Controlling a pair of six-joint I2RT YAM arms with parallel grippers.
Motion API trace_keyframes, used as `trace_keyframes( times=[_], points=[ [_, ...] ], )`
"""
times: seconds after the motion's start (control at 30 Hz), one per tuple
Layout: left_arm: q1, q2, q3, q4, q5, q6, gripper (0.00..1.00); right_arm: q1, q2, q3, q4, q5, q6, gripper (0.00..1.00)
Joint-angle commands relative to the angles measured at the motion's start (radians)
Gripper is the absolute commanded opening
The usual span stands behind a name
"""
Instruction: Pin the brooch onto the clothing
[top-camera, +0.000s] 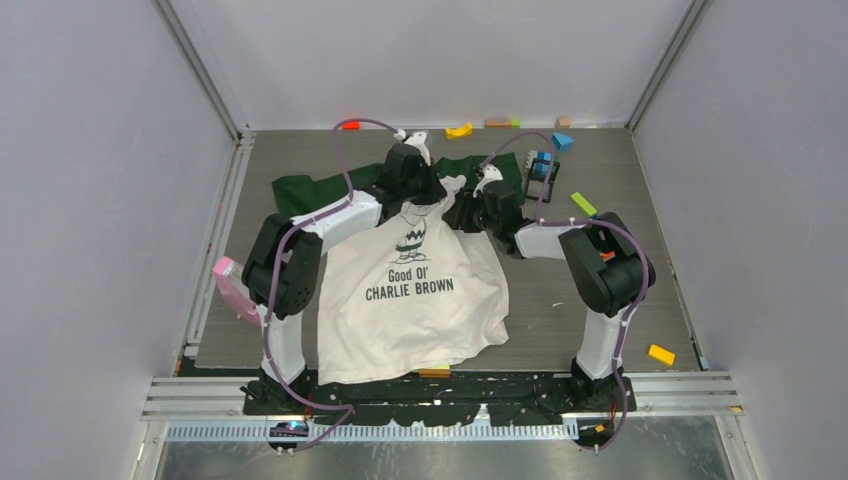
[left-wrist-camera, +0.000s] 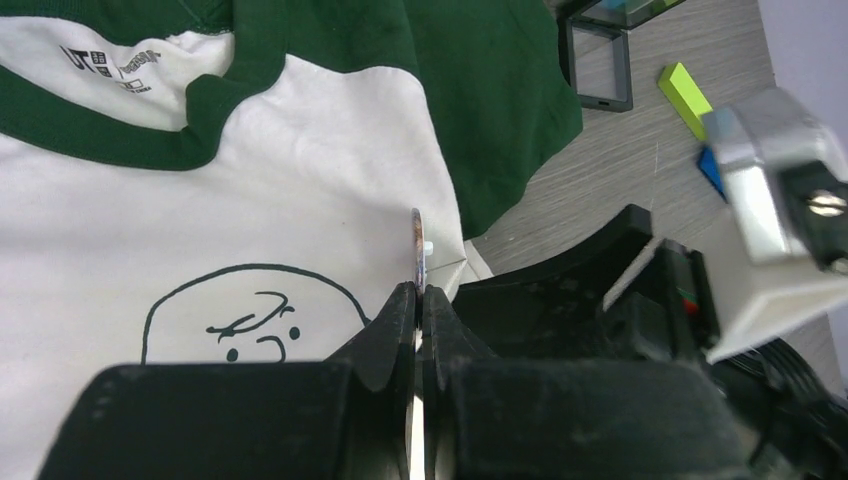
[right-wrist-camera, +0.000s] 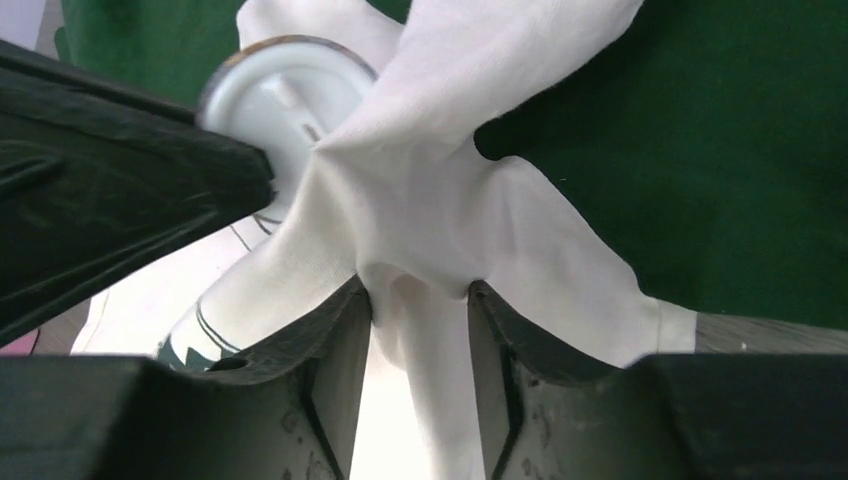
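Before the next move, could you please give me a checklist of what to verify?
1. Left gripper shut on brooch: ok.
2. Right gripper pinching a shirt fold: not yet, still closing.
3. Fold meeting the brooch: ok.
4. Brooch pierced through the fold: cannot tell.
5. Brooch fastened: cannot tell.

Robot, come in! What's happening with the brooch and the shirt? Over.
Left gripper shut on brooch, edge-on. Right gripper closing on a fold of white shirt. Brooch against that fold, not visibly pinned. Toy blocks well aside.
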Motion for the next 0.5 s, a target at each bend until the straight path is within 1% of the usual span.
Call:
trace_keyframes(
  times=[0.0,0.03,0.17,0.47],
  points=[
    [0.012,-0.075,-0.022,0.089,0.047,-0.014,0.00,-0.012,0.044,0.049,0.108,-0.030,-0.010,0.42],
    [0.015,-0.079,-0.027,0.097,0.056,-0.015,0.00,-0.013,0.049,0.054,0.108,-0.034,-0.016,0.36],
    [0.024,-0.085,-0.043,0.128,0.090,-0.024,0.00,-0.020,0.066,0.054,0.108,-0.061,-0.026,0.25],
    [0.030,-0.054,-0.035,0.150,0.200,-0.016,0.00,-0.035,0.081,0.075,0.091,-0.139,-0.054,0.15]
  ],
)
